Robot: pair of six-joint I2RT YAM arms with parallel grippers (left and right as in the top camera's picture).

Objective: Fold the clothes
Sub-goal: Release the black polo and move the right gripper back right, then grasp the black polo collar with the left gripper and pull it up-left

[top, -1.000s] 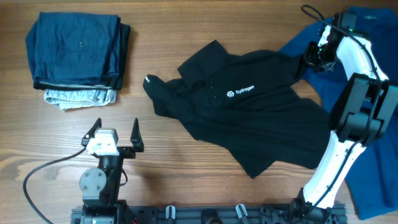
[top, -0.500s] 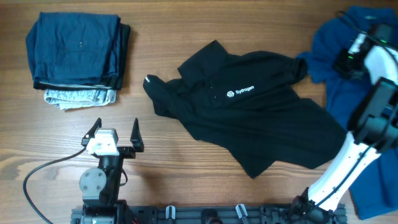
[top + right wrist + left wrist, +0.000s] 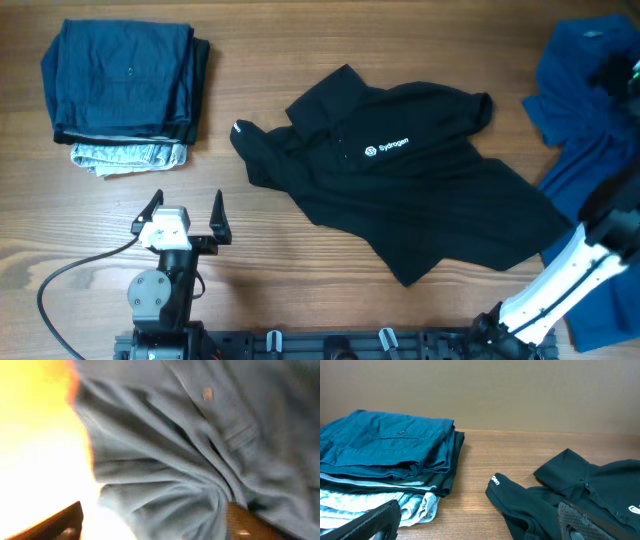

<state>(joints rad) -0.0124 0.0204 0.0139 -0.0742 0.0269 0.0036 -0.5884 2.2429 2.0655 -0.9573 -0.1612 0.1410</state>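
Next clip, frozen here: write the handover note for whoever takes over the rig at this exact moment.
The left gripper is open and empty, parked near the front edge of the table, left of the black polo.
The right gripper is at the far right, fingers apart, with fabric of the blue shirt loose below them; no firm grasp is visible.
The black polo lies crumpled at the centre, lettering up, unfolded.
The blue shirt is rumpled at the right edge, unfolded.
Done: the folded stack at the back left.
Left: fold both shirts.
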